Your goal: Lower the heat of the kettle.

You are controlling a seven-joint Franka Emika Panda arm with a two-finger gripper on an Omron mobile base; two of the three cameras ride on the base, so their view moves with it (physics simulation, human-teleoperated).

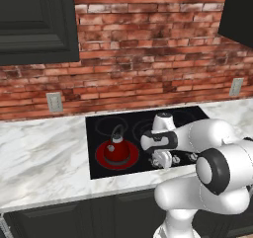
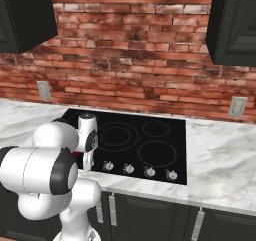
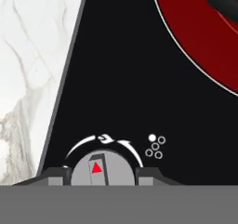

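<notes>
listing from left: marble counter (image 1: 39,153), then black cooktop (image 1: 101,133) set into it. kettle (image 1: 117,148), red, upright on glowing red burner (image 1: 105,159) at cooktop's near left. just right of kettle, white arm bends down over cooktop's near edge. gripper (image 3: 103,173) sits at a silver knob (image 3: 102,170) with red pointer mark, one dark fingertip (image 3: 56,177) at each side of the knob, apparently pinching it. further right, four more knobs (image 2: 129,169) in a row along near edge. brick wall (image 2: 130,70) behind.
</notes>
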